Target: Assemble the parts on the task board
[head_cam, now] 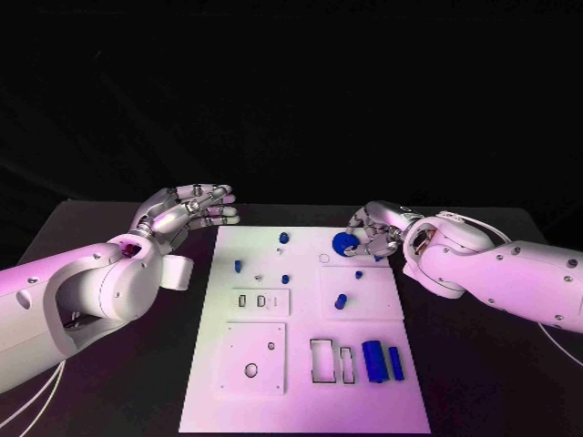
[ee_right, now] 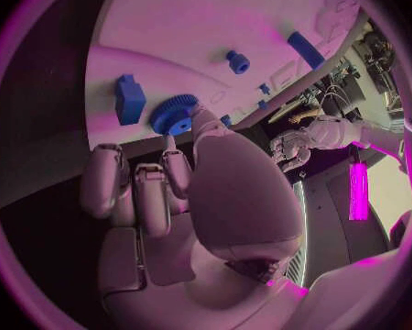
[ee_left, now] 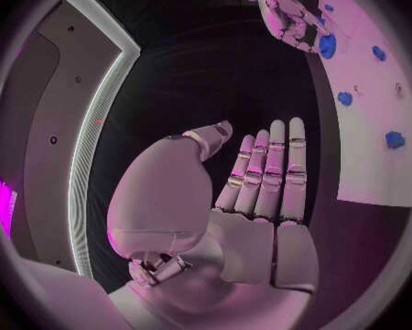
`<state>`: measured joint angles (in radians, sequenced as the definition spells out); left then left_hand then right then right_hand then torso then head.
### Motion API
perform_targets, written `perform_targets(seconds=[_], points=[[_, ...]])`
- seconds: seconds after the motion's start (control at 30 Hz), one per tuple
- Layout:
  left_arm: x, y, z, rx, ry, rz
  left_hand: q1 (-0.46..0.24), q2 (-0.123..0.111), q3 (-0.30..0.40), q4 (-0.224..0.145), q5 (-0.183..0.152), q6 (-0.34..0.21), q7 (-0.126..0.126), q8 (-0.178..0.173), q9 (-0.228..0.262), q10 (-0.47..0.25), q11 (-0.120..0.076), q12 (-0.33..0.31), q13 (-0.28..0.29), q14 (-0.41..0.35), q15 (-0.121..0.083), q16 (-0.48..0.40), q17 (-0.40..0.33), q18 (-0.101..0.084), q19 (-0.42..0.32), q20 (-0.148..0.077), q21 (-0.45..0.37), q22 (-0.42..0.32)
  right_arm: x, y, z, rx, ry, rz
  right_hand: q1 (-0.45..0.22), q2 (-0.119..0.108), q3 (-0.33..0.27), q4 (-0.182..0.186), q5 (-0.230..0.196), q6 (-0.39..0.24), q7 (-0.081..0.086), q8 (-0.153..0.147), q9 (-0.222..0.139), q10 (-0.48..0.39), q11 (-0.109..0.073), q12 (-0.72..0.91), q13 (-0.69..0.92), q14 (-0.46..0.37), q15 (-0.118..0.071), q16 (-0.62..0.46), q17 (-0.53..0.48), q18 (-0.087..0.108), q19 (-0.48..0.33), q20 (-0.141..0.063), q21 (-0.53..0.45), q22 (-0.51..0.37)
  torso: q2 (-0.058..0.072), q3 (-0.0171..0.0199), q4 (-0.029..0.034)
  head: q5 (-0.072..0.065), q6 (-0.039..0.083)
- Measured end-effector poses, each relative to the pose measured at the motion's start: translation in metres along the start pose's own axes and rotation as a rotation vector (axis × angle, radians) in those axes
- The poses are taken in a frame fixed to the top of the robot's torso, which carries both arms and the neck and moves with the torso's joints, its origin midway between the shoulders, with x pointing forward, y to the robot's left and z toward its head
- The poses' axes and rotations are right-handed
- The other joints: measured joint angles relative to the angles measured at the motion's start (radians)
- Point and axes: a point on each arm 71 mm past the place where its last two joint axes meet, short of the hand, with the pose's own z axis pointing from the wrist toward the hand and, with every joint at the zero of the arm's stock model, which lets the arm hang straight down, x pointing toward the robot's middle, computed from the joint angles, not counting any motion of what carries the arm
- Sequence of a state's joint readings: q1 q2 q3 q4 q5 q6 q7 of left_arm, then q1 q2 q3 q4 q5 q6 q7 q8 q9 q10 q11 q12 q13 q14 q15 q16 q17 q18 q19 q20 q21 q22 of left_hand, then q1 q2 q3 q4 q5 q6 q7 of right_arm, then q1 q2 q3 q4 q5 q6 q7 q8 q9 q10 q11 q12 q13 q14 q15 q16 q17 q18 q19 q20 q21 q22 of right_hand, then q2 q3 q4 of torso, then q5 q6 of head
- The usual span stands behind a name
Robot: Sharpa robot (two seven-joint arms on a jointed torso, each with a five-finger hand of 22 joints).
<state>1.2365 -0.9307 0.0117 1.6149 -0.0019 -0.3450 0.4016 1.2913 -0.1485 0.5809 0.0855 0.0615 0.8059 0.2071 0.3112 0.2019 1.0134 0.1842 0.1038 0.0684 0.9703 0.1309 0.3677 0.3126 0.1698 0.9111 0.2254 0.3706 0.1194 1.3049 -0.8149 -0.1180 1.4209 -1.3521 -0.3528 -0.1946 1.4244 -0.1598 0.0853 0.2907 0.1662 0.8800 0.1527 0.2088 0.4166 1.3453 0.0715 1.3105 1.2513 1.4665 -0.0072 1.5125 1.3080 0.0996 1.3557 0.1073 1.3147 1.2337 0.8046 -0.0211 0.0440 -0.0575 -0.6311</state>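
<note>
Right hand (head_cam: 374, 238): seen at the board's far edge, about 1 o'clock from the board's middle; its fingertips are closed around the blue gear (head_cam: 342, 242), which is pinched at its rim.
Left hand (head_cam: 187, 211): held off the board's far-left corner, about 11 o'clock; fingers are laid straight and together, nothing is held.
Task board (head_cam: 305, 401): lying flat on the black worktop (head_cam: 95, 273); small blue pegs are scattered over its far half.
Blue bars (head_cam: 383, 360): two are lying side by side at about 5 o'clock, just beside the open rectangular slots.
Step in hand: judged to be the seating of the gear.
Advice: the gear is best kept level, its bore centred over its seat before it is pressed down; whether it is already seated cannot be told.
</note>
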Motion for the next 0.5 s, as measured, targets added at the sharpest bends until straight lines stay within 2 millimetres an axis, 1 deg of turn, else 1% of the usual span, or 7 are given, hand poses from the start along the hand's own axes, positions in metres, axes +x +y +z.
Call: perform_targets(seconds=[0.07, 0.1, 0.13, 0.2, 0.33, 0.4, 0.5], points=[[0.0000, 0.0000, 0.0000, 0.000, 0.000, 0.000, 0.000, 0.000, 0.000, 0.000, 0.000, 0.000, 0.000, 0.000, 0.000, 0.000, 0.000, 0.000, 0.000, 0.000, 0.000, 0.000, 0.000, 0.000, 0.000, 0.000, 0.000, 0.000, 0.0001, 0.0000, 0.0002, 0.000, 0.001, 0.001, -0.003, 0.005, 0.002, -0.002, 0.000, 0.007, 0.001, 0.000, 0.002, 0.006, -0.005, 0.009, 0.010, 0.000, 0.000, 0.000, 0.000, 0.000, 0.000, 0.000, 0.000, 0.003, 0.000, 0.0002, 0.0001, -0.002, 0.000], [0.0001, 0.0000, 0.0000, 0.000, 0.000, 0.000, 0.000, 0.000, 0.000, 0.000, 0.000, 0.000, 0.000, 0.000, 0.000, 0.000, 0.000, 0.000, 0.000, 0.000, 0.000, 0.000, 0.000, 0.000, 0.000, 0.000, 0.000, 0.000, 0.0001, -0.0002, 0.0003, 0.001, 0.001, 0.001, 0.001, 0.011, 0.005, -0.004, 0.000, 0.007, 0.001, 0.004, 0.002, 0.009, -0.002, 0.010, 0.013, 0.000, 0.000, 0.003, 0.000, 0.000, 0.000, 0.000, 0.004, 0.005, 0.000, 0.0003, 0.0003, -0.003, 0.001], [0.0000, 0.0000, 0.0000, -0.001, 0.000, 0.000, 0.000, 0.000, 0.000, 0.000, 0.000, 0.000, 0.000, 0.000, 0.000, 0.000, 0.000, 0.000, 0.000, 0.000, 0.000, 0.000, 0.000, 0.000, 0.000, 0.000, 0.000, 0.000, 0.0001, -0.0005, 0.0004, 0.003, 0.001, 0.001, 0.001, 0.012, 0.009, -0.003, 0.000, 0.009, -0.002, 0.004, 0.002, 0.009, -0.002, 0.014, 0.016, 0.000, 0.000, 0.004, 0.000, 0.000, 0.000, 0.000, 0.005, 0.006, 0.000, 0.0004, 0.0006, -0.004, 0.001], [0.0000, 0.0000, 0.0001, -0.001, 0.000, 0.000, 0.000, 0.000, 0.000, 0.000, 0.000, 0.000, 0.000, 0.000, 0.000, 0.000, 0.000, 0.000, 0.000, 0.000, 0.000, 0.000, 0.000, 0.000, 0.000, 0.000, 0.000, 0.000, -0.0001, -0.0011, 0.0005, 0.005, 0.001, 0.002, 0.000, 0.019, 0.012, -0.003, 0.000, 0.010, -0.003, 0.004, 0.003, 0.013, -0.005, 0.016, 0.021, 0.000, 0.000, 0.004, 0.000, 0.000, 0.000, 0.000, 0.007, 0.008, 0.000, 0.0006, 0.0011, -0.005, 0.001], [-0.0002, 0.0001, 0.0001, -0.002, 0.000, 0.000, 0.000, 0.000, 0.000, 0.000, 0.000, 0.000, 0.000, 0.000, 0.000, 0.000, 0.000, 0.000, 0.000, 0.000, 0.000, 0.000, 0.000, 0.000, 0.000, 0.000, 0.000, 0.000, -0.0006, -0.0018, 0.0011, 0.008, 0.002, 0.003, 0.002, 0.021, 0.016, -0.007, 0.000, 0.017, -0.002, 0.004, 0.004, 0.013, -0.005, 0.020, 0.024, 0.000, 0.000, 0.004, 0.000, 0.000, 0.004, -0.004, 0.007, 0.010, 0.000, 0.0007, 0.0013, -0.005, 0.002], [-0.0003, 0.0001, 0.0001, -0.002, 0.000, 0.000, 0.000, 0.000, 0.000, 0.000, 0.000, 0.000, 0.000, 0.000, 0.000, 0.000, 0.000, 0.000, 0.000, 0.000, 0.000, 0.000, 0.000, 0.000, 0.000, 0.000, 0.000, 0.000, -0.0007, -0.0016, 0.0014, 0.008, 0.003, 0.003, 0.006, 0.024, 0.019, -0.009, 0.000, 0.017, -0.002, 0.004, 0.004, 0.013, -0.005, 0.020, 0.026, 0.000, 0.000, 0.004, 0.000, -0.013, 0.004, -0.004, 0.007, 0.012, 0.001, 0.0007, 0.0012, -0.004, 0.002], [-0.0002, 0.0002, 0.0000, -0.003, 0.001, -0.001, 0.000, 0.000, 0.000, 0.000, 0.000, 0.000, 0.000, 0.000, 0.000, 0.000, 0.000, 0.000, 0.000, 0.000, 0.000, 0.000, 0.000, 0.000, 0.000, 0.000, 0.000, 0.000, -0.0006, -0.0006, 0.0020, 0.007, 0.005, 0.003, 0.006, 0.024, 0.026, -0.011, 0.000, 0.017, -0.002, 0.004, 0.005, 0.016, -0.009, 0.023, 0.030, 0.000, 0.000, 0.010, 0.000, -0.015, 0.008, -0.004, 0.015, 0.021, 0.001, 0.0007, 0.0012, -0.004, 0.002]])
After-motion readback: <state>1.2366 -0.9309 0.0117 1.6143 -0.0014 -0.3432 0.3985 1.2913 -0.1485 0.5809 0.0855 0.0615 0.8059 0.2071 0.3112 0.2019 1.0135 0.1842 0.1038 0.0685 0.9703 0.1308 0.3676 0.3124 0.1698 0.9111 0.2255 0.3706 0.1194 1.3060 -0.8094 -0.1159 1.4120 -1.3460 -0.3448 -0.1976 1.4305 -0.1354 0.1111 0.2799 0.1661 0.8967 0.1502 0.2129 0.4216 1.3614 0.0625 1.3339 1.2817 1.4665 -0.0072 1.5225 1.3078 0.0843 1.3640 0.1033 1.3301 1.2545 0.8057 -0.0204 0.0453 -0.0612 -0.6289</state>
